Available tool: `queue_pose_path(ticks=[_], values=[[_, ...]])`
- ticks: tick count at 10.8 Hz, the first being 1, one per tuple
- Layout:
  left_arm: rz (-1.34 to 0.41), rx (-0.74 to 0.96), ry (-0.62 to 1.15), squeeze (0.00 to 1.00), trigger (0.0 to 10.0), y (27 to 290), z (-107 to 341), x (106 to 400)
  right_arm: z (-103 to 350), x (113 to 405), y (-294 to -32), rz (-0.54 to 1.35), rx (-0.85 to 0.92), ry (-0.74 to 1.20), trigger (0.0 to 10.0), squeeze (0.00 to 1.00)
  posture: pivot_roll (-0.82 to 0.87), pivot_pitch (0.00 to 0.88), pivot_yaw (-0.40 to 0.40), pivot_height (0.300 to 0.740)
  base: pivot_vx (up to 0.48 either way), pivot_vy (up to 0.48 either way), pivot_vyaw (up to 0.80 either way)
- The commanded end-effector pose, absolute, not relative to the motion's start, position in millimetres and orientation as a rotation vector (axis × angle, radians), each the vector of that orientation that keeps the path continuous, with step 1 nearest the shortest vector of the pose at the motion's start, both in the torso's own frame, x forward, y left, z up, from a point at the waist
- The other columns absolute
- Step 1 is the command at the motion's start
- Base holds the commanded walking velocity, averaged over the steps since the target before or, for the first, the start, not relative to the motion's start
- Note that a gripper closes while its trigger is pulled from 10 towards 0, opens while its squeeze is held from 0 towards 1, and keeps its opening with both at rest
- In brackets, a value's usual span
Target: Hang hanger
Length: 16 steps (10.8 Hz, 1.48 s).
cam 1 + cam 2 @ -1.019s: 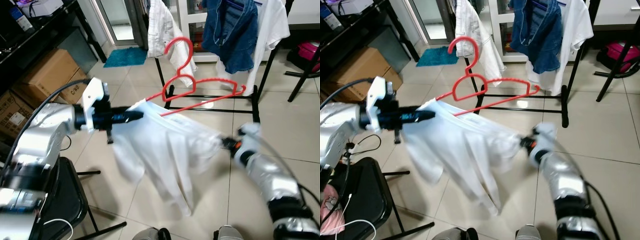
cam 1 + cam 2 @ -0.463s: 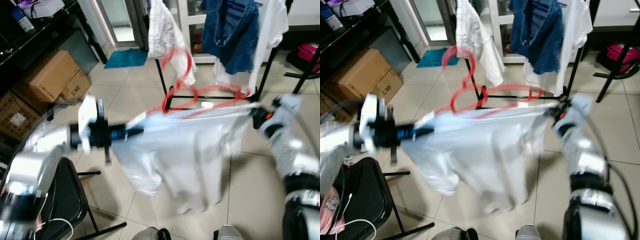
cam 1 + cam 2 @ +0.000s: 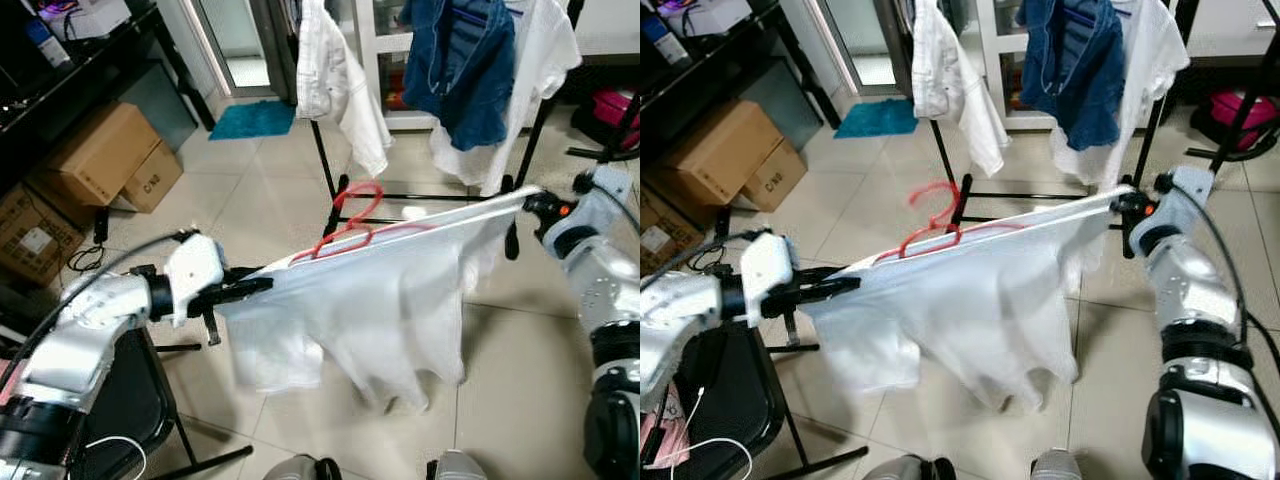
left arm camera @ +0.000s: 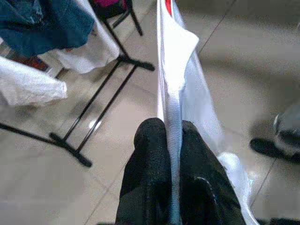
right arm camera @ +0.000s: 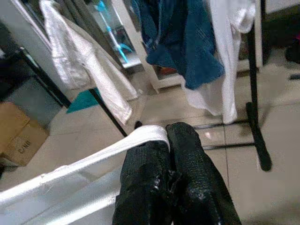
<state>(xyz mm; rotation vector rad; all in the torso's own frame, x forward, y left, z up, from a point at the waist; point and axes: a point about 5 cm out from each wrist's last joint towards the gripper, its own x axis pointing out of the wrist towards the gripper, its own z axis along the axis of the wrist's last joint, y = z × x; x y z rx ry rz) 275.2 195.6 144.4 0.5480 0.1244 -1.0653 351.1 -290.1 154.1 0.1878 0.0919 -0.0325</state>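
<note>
Behind, clothes hang on a black rack (image 3: 520, 150). I see my left pincer (image 3: 262, 284) and right pincer (image 3: 528, 199) each clamping the white shirt (image 3: 380, 310), red hanger (image 3: 345, 225) inside.

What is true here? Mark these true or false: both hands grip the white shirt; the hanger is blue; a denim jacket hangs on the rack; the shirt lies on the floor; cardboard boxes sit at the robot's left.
1. Both hands grip the shirt: true; left hand and right hand pinch its edges.
2. The hanger is blue: false; it is red.
3. A denim jacket hangs on the rack: true.
4. The shirt lies on the floor: false; it is stretched in the air.
5. Boxes sit at the robot's left: true.
</note>
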Motion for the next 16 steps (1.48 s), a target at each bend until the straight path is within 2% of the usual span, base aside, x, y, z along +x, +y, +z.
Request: queue_pose_path(ticks=[1,3,6,8,10,12,14,16], values=[[-0.962,0.622,0.233,0.00,0.0,226.7,137.3,274.5,179.7,347.1,-313.3,-0.110,0.202,-0.017,0.0,0.00,-0.07,0.082,0.238,0.740,0.000,0.000,0.00],[-0.923,0.660,0.173,0.00,0.0,220.9,132.0,284.3,187.6,345.0,-295.2,0.019,0.212,-0.055,0.0,0.00,-0.07,0.084,0.237,0.740,0.000,0.000,0.00],[-0.971,0.419,0.015,0.00,0.0,200.4,140.6,297.8,200.8,331.6,-255.2,0.193,0.016,0.017,0.0,0.00,-0.08,0.087,0.246,0.740,0.000,0.000,0.00],[-0.996,0.419,0.010,0.00,0.0,199.7,144.6,306.8,197.7,315.0,-242.7,0.236,-0.012,0.070,0.0,0.00,-0.09,0.087,0.257,0.740,0.000,0.000,0.00],[-0.991,0.514,0.172,0.00,0.0,209.8,133.1,319.2,198.5,290.4,-223.1,0.305,-0.047,0.104,0.0,0.00,-0.10,0.089,0.277,0.740,0.000,0.000,0.00],[-0.995,0.481,0.176,0.00,0.0,207.1,134.6,325.7,205.0,280.6,-216.0,0.312,-0.058,0.103,0.0,0.00,-0.10,0.085,0.282,0.740,0.000,0.000,0.00],[-1.096,0.442,0.165,0.00,0.0,194.2,133.1,324.1,199.5,273.9,-205.4,0.328,-0.052,0.126,0.0,0.00,-0.11,0.073,0.292,0.740,0.000,0.000,0.00],[-1.115,0.471,0.171,0.00,0.0,189.0,128.0,326.1,213.1,275.5,-208.9,0.289,-0.062,0.097,0.0,0.00,-0.12,0.069,0.296,0.740,0.000,0.000,0.00]])
